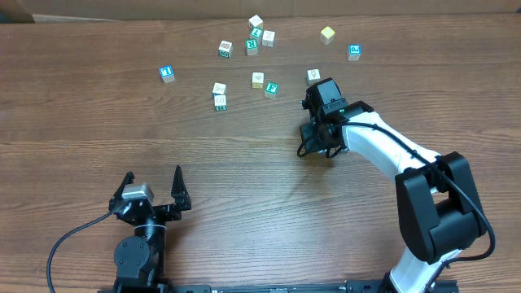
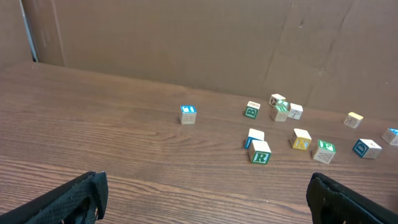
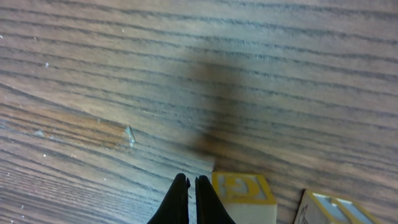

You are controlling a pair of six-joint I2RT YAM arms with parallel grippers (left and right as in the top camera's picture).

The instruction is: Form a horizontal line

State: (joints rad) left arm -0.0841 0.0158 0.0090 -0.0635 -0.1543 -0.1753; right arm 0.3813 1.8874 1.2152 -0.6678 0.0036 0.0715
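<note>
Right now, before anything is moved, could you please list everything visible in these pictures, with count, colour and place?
toy cubes: about thirteen, mostly cream or white with green marks, scattered on the far half of the table, no row formed yet
blue-faced cubes: two of them, one far left, the other far right
yellow cube: one, plain yellow, far side
table: one, brown wood grain
cardboard wall: brown, behind the table
left end effector: black, open, empty, near edge
right end effector: black, shut on nothing, close to the wood beside a yellow-edged cube
</note>
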